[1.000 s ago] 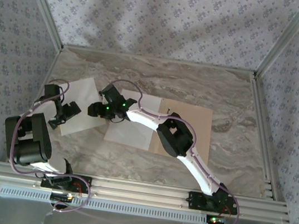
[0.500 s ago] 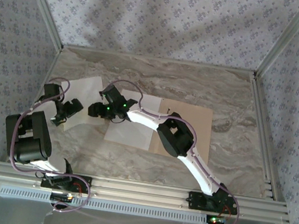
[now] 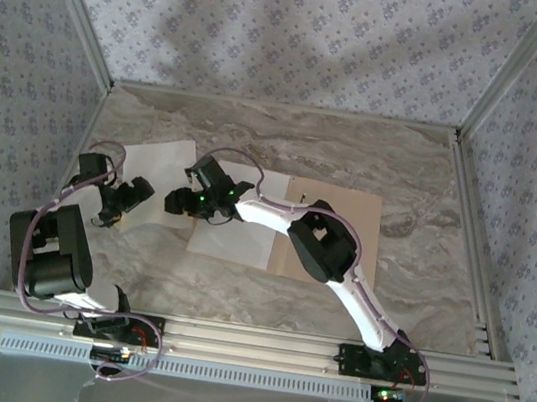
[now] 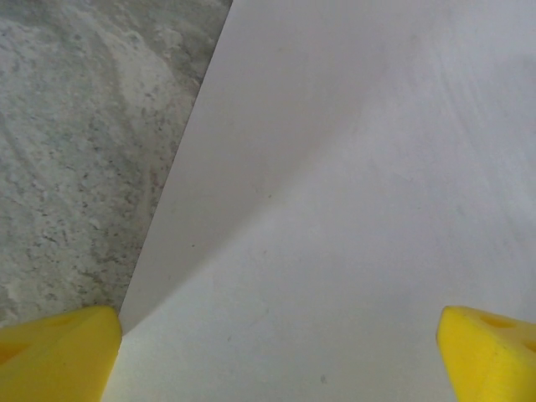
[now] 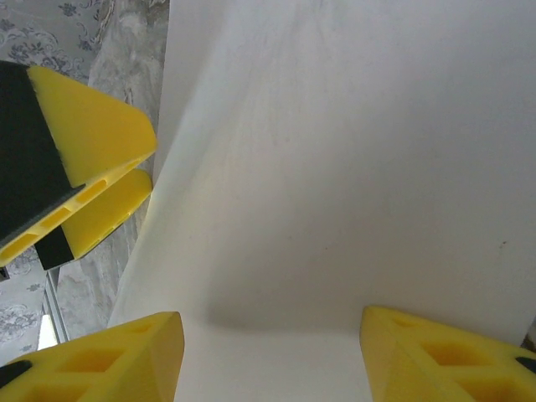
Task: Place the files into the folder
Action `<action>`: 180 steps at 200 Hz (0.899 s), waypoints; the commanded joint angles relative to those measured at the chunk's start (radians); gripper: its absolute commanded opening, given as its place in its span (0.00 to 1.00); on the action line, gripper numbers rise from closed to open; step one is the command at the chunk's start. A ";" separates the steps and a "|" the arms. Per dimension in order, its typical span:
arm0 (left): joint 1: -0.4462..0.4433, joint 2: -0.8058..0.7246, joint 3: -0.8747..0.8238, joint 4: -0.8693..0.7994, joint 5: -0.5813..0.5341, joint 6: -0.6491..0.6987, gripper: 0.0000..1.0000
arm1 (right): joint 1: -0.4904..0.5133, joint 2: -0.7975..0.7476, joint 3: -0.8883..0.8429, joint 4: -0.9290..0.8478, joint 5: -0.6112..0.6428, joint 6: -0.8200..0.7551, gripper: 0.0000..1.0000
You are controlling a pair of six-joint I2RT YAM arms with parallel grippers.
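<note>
One white file [image 3: 159, 167] lies on the marble at the left, and both grippers are at its near part. My left gripper [image 3: 131, 197] hovers over its left edge, open wide, its yellow fingertips [image 4: 59, 352] straddling the sheet [image 4: 352, 209]. My right gripper [image 3: 180, 204] faces it from the right, open, with the sheet [image 5: 335, 167] spread between and under its fingertips [image 5: 109, 360]. The left gripper's fingers [image 5: 96, 142] show at upper left in the right wrist view. A second file [image 3: 243, 233] rests on the left half of the open tan folder [image 3: 342, 217].
The marble tabletop [image 3: 356, 154] is boxed in by aluminium rails [image 3: 248, 340] at the front and patterned walls at the back and sides. My right arm [image 3: 326, 255] stretches over the folder's left half and the second sheet.
The left gripper has moved up and to the right onto the sheet's edge. The right gripper has shifted slightly right, and its elbow has swung right over the folder.
</note>
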 commanded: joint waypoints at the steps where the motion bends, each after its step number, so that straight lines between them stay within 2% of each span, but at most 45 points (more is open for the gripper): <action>1: -0.004 -0.007 -0.034 -0.043 0.056 -0.016 0.98 | -0.015 -0.004 -0.061 -0.154 0.012 -0.002 0.60; 71: -0.006 -0.017 -0.042 -0.054 0.043 0.000 0.97 | -0.048 -0.039 -0.037 -0.279 0.064 -0.045 0.60; 180: -0.071 -0.009 -0.014 -0.091 -0.008 0.020 0.96 | -0.075 0.059 0.182 -0.389 0.082 -0.053 0.61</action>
